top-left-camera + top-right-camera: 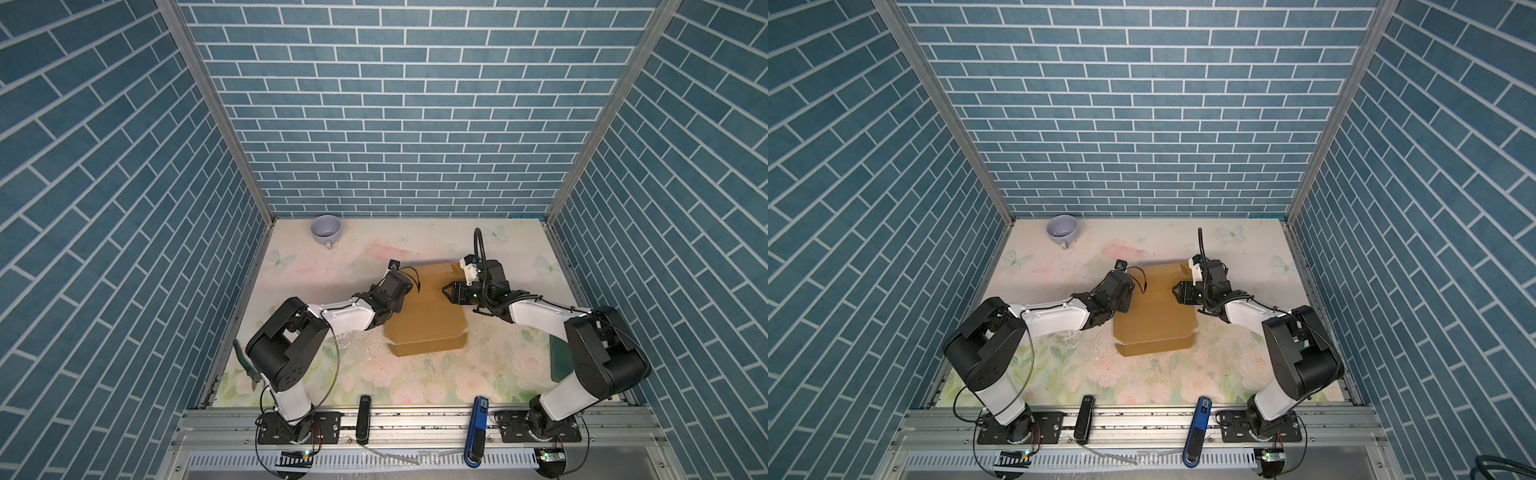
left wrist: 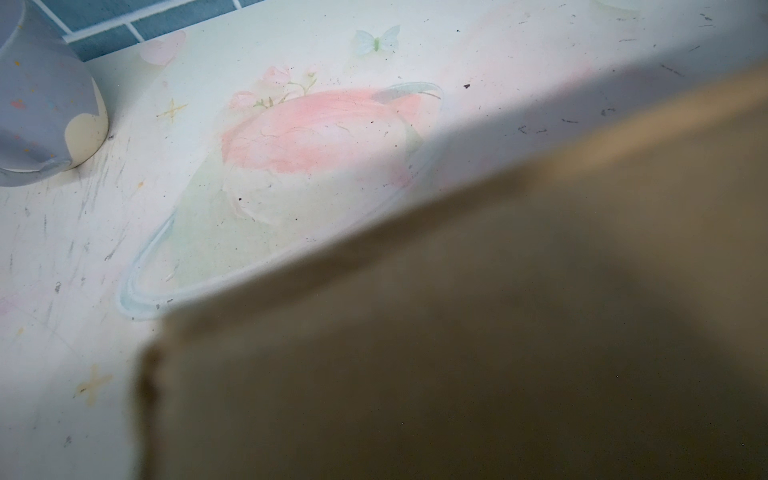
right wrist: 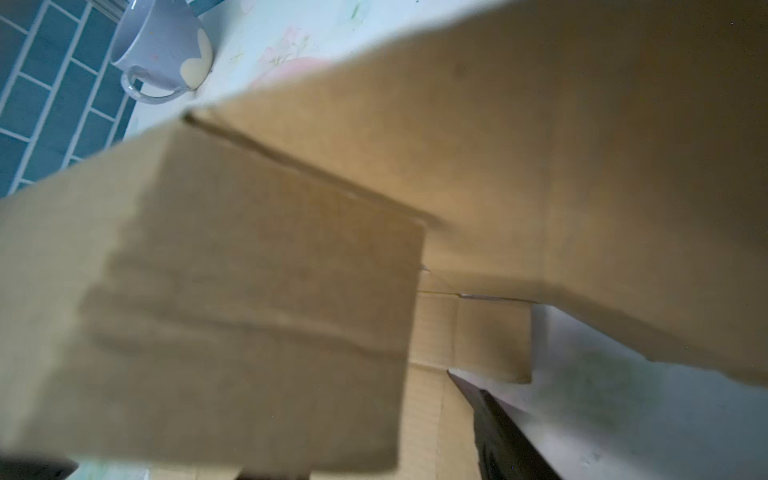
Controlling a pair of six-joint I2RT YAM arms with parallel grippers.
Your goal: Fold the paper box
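Note:
The tan paper box [image 1: 428, 324] [image 1: 1154, 324] lies mid-table, partly folded: its rear panel stands up and a front flap lies flat. My left gripper [image 1: 409, 286] [image 1: 1133, 286] sits at the left end of that raised rear part. Its fingers are hidden, and cardboard [image 2: 498, 332] fills the lower right of the left wrist view right up against the camera. My right gripper [image 1: 445, 291] [image 1: 1177, 291] hovers over the box's right rear with jaws spread. In the right wrist view a folded-up flap [image 3: 249, 311] stands between the jaws, apart from the one dark finger [image 3: 498, 424] that shows.
A lavender mug [image 1: 326, 229] [image 1: 1062, 228] stands at the back left corner. Green-handled pliers [image 1: 245, 365] lie at the left edge, and a dark green object [image 1: 559, 361] sits by the right arm. A black tool [image 1: 363, 419] and a blue one [image 1: 477, 428] rest on the front rail.

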